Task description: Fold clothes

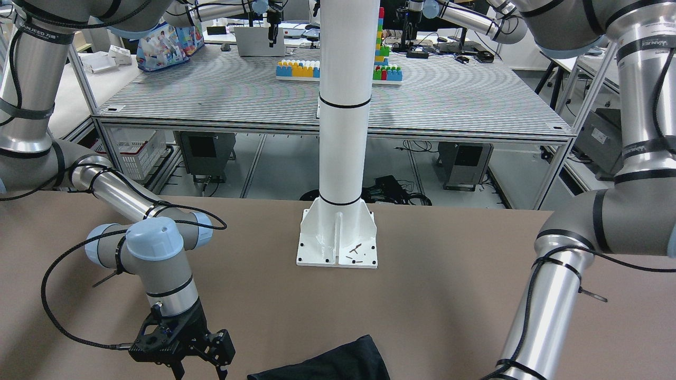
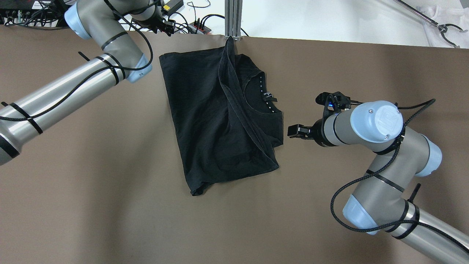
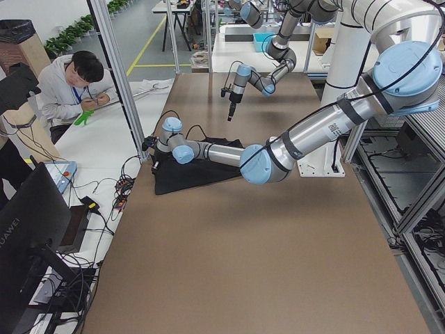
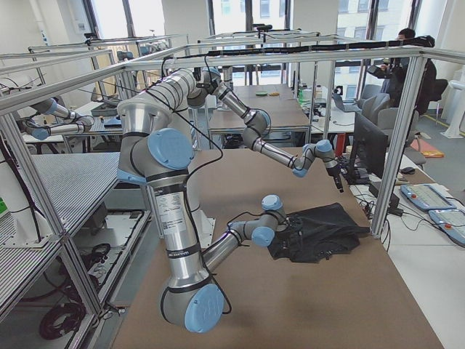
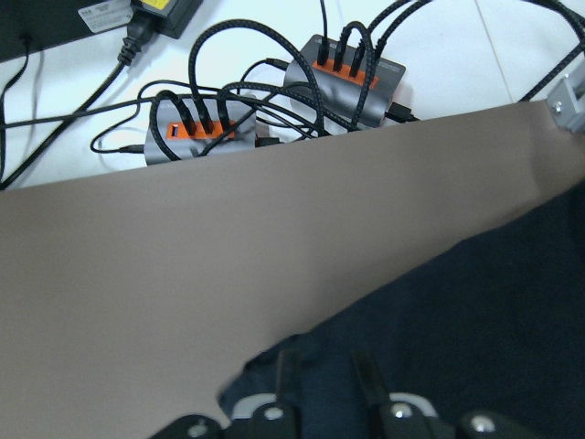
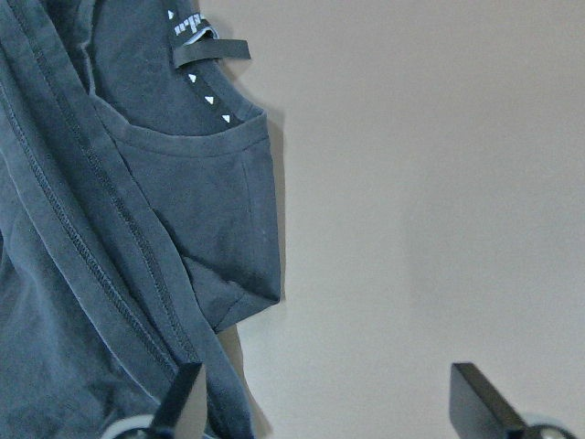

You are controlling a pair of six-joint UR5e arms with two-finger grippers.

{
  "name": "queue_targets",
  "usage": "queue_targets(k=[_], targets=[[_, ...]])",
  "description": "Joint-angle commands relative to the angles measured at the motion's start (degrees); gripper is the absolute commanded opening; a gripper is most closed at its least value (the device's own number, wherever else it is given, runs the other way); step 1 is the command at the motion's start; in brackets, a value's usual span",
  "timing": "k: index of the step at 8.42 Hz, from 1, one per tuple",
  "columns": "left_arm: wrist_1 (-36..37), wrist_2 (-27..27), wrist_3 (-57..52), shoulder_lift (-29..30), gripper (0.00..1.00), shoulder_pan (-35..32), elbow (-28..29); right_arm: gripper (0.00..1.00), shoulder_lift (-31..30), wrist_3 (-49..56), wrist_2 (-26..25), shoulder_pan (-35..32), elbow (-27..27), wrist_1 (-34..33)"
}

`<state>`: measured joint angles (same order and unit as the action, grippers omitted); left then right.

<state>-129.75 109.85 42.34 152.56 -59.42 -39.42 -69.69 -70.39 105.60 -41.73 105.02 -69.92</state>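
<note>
Overhead exterior view is showing the garment (image 2: 205,117) lying on the table (image 2: 91,165) near the far edge, with one side folded over the middle. Its far tip is reaching the post (image 2: 233,18) at the table edge. The collar, with a label (image 6: 210,50) and small white triangles, is lying on the right arm's side. The right gripper (image 2: 292,131) is hovering just beside the garment's edge, apart from it. Its fingers (image 6: 187,402) are standing wide apart, so the jaws are open. The left gripper (image 2: 167,27) is pointing at the garment's far left corner. Its fingers (image 5: 289,380) are standing close together over the cloth, but they are not pinching it.
</note>
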Motion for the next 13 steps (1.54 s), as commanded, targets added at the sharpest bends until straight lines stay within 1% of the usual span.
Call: queue_targets(k=[1, 2, 3, 4, 5, 6, 7, 9, 10, 11, 12, 13], targets=[[0.02, 7.4, -2.53, -4.52, 1.0, -3.34, -5.11, 0.94, 8.04, -11.62, -2.41, 1.03, -9.6, 0.92], [0.2, 7.31, -2.35, -6.9, 1.0, -3.24, -8.8, 0.94, 11.21, -18.23, -2.76, 2.25, -13.14, 2.32], [0.29, 7.31, -1.39, -7.79, 1.0, -2.46, -10.23, 0.94, 11.15, -25.69, -5.55, 3.48, -14.3, 5.99], [0.11, 7.23, -0.42, -7.8, 1.0, -2.28, -10.24, 0.93, 10.2, -27.94, -8.8, 4.71, -16.84, 11.24], [-0.06, 7.14, -0.24, -7.72, 1.0, -1.58, -10.33, 0.91, 9.49, -28.83, -9.09, 5.07, -19.21, 15.91], [-0.07, 7.05, -0.24, -7.63, 1.0, -1.23, -10.33, 0.89, 8.61, -31.11, -9.18, 5.08, -21.06, 18.39], [-0.15, 7.05, -0.24, -7.54, 1.0, -1.14, -10.33, 0.89, 7.65, -31.82, -9.27, 5.08, -23.0, 20.59], [-0.15, 6.35, -0.15, -7.45, 1.0, -0.78, -10.33, 0.89, 7.29, -32.62, -9.79, 5.17, -23.19, 21.67], [-0.07, 5.48, -0.15, -7.45, 1.0, -0.52, -10.33, 0.86, 7.2, -33.14, -9.8, 5.25, -23.19, 21.67], [-0.07, 5.47, -0.24, -7.54, 1.0, -0.43, -10.33, 0.71, 7.37, -34.72, -10.06, 5.6, -23.1, 21.58], [-0.15, 5.47, -0.15, -7.63, 1.0, -0.43, -10.33, 0.44, 7.64, -35.08, -10.15, 6.39, -23.1, 21.23], [-0.15, 5.47, -0.24, -7.71, 1.0, -0.43, -10.24, 0.36, 7.9, -35.08, -10.15, 6.4, -23.02, 20.97]])
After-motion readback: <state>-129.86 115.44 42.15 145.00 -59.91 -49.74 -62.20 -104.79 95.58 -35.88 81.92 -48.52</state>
